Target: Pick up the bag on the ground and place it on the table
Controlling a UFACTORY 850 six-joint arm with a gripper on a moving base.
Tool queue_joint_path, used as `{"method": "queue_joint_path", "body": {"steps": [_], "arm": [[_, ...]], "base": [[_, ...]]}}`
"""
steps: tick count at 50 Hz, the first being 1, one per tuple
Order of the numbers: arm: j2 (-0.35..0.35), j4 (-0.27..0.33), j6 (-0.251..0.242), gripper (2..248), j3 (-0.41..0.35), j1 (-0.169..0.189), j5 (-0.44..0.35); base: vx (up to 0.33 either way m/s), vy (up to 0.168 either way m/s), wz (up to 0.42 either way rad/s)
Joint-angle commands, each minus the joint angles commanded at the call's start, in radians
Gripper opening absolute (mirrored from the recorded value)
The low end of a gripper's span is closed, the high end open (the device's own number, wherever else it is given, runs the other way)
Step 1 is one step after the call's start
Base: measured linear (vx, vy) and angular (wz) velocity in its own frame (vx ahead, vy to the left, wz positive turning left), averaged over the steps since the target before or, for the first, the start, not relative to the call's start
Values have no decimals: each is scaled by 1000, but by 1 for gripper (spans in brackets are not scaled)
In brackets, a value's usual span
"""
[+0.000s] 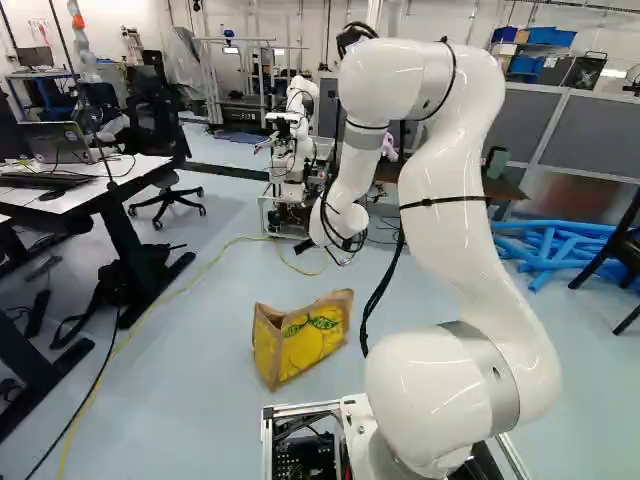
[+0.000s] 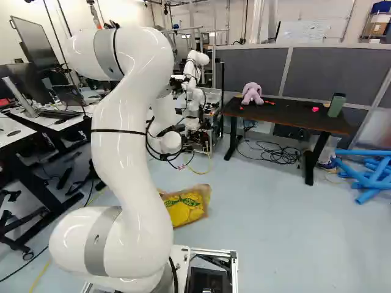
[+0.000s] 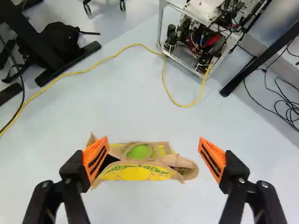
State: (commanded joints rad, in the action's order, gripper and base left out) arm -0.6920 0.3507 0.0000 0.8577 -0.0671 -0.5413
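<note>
The pincer (image 3: 154, 158) is wide open with nothing in its 2 fingers. The bag (image 3: 134, 174) stands on the floor (image 3: 126, 102), well ahead of the pincer, between where its fingers point. Best turn the pincer 1 quarter, go down slow, and pinch the bag's thin way. In the left base view, left to right, it shows a brown side, yellow front with green leaves, crumpled brown edge.

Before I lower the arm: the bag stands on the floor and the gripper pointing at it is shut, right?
No: the gripper pointing at the bag is open, its fingers wide apart in the wrist view. The bag does stand on the floor.
</note>
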Motion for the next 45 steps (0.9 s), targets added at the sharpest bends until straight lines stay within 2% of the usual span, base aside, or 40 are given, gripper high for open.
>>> {"method": "queue_joint_path", "body": {"steps": [25,45], "arm": [[-142,58,0,247,142,-33,88],[-215,96,-2,247,191,-37,160]], "base": [[0,0,0],[0,0,0]]}}
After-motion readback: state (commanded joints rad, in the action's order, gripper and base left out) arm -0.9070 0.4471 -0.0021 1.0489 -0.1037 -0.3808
